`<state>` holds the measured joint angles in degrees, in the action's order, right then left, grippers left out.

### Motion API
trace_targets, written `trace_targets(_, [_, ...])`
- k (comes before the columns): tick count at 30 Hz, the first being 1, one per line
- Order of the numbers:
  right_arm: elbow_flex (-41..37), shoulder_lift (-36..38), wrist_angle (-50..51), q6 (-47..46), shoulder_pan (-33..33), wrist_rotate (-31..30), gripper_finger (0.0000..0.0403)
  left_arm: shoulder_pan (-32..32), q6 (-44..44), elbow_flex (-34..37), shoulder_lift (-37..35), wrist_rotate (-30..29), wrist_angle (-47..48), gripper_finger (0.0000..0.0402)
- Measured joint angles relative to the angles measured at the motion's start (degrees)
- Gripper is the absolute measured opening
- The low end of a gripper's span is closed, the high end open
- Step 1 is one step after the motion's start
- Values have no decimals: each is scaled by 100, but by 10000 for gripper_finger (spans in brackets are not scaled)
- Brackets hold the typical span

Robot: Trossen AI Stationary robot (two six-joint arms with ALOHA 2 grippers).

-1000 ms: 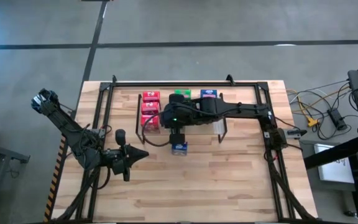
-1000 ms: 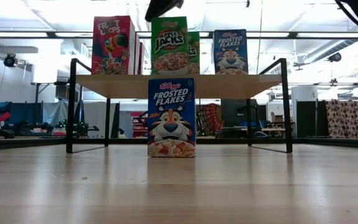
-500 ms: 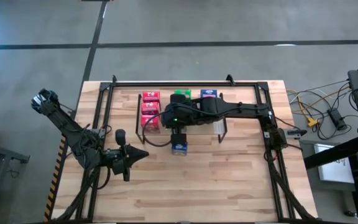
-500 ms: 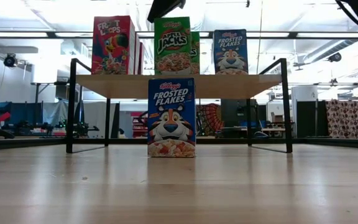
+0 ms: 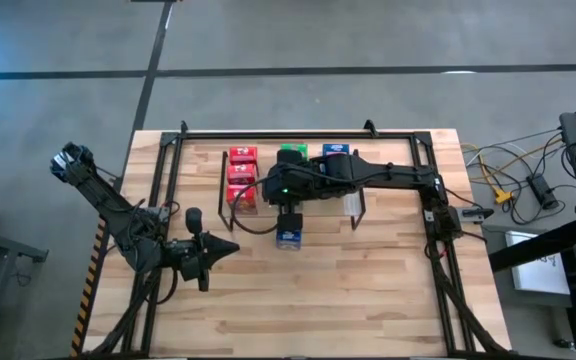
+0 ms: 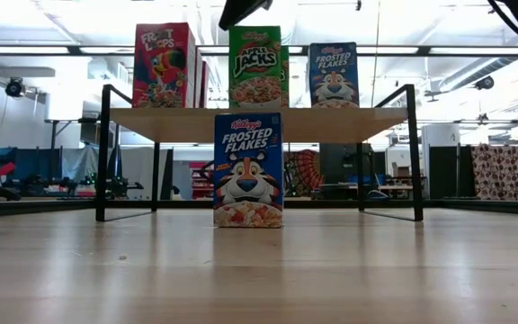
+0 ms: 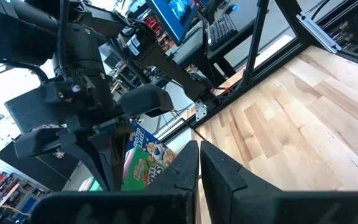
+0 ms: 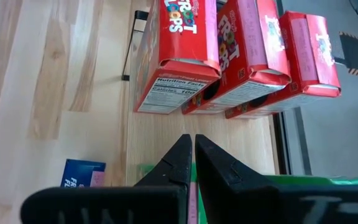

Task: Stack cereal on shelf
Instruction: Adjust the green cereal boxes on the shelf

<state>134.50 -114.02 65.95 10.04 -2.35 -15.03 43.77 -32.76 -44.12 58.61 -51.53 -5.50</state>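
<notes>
Right gripper (image 5: 286, 188) hangs over the shelf (image 6: 331, 123) with its fingers shut against a green cereal box (image 6: 254, 67), standing upright between the red boxes (image 6: 165, 66) and a blue box (image 6: 334, 75). Another blue box (image 6: 248, 169) stands on the table in front; left gripper (image 5: 200, 262) waits with fingers together near the table's left edge

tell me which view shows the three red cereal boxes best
The right wrist view: all three red cereal boxes show side by side in a row on the shelf. The high view shows only their tops. The low view shows the front one, hiding the others. The left wrist view shows none.
</notes>
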Motion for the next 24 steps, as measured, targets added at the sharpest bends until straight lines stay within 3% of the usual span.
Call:
trace_targets(13, [-2, 437, 64, -116, -11, 4, 13, 0, -2, 0, 0, 2, 0, 0])
trace_targets(24, [-2, 719, 1172, -585, 251, 0, 13, 0, -19, 0, 0, 0, -2, 0])
